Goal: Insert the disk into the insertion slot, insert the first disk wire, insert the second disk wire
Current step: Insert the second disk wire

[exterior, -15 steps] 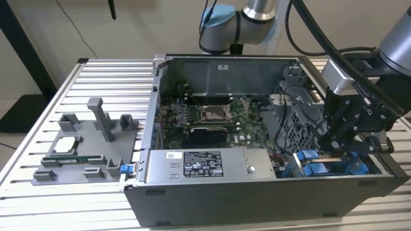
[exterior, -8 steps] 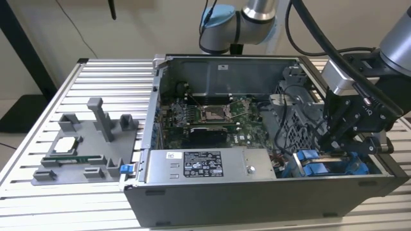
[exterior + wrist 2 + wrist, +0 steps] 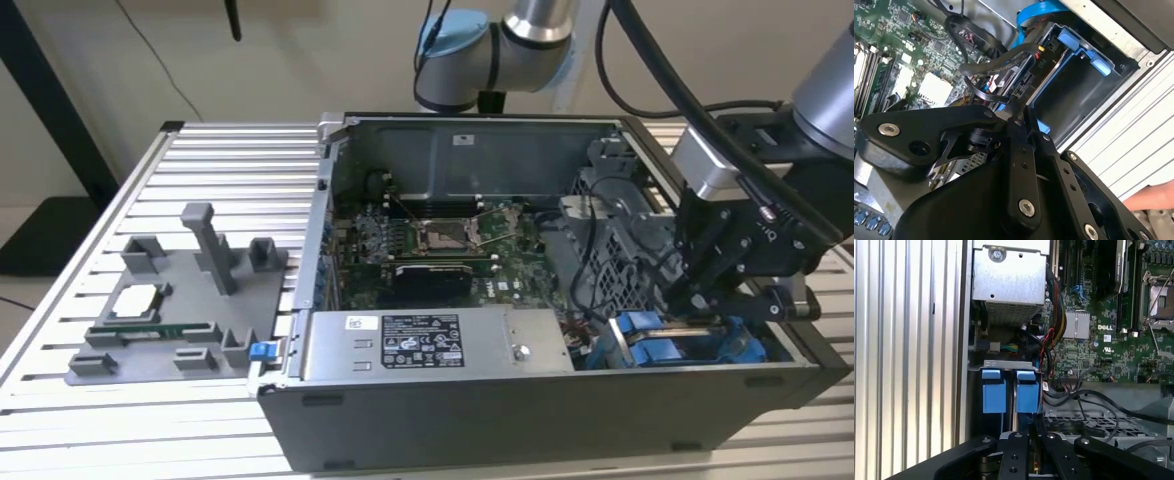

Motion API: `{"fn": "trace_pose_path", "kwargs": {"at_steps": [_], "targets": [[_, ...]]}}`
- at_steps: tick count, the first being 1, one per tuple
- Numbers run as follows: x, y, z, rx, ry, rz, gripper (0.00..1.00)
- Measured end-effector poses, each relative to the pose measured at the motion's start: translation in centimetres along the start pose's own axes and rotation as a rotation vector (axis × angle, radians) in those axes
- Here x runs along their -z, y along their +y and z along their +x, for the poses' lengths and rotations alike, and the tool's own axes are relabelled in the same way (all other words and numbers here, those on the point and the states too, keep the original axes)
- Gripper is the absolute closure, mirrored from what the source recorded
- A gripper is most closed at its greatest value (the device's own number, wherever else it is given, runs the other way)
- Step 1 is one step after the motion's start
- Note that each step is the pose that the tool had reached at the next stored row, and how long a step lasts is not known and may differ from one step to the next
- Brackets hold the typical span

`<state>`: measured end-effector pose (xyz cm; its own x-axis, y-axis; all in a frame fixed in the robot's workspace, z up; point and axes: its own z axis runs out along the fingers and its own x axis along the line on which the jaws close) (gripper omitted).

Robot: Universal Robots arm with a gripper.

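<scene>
Apparently a wire step is in hand: the disk sits in the insertion slot at the case's front corner, blue carrier tabs outward. End effector is closed, seemingly pinching a black disk wire. By my judgement, this step needs the plug held square to the disk's port. Loose cables and the perforated cage crowd the approach; motherboard just beside.
</scene>
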<state>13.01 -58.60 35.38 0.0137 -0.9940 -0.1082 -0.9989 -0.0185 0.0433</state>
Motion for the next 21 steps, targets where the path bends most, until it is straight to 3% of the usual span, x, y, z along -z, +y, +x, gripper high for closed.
{"fn": "trace_pose_path", "kwargs": {"at_steps": [7,21], "targets": [[-0.16,-1.08,-0.03,0.0,-0.0024,0.0001,1.0],[-0.73,-1.61,-0.18,0.0,-0.0099,0.0002,1.0]]}}
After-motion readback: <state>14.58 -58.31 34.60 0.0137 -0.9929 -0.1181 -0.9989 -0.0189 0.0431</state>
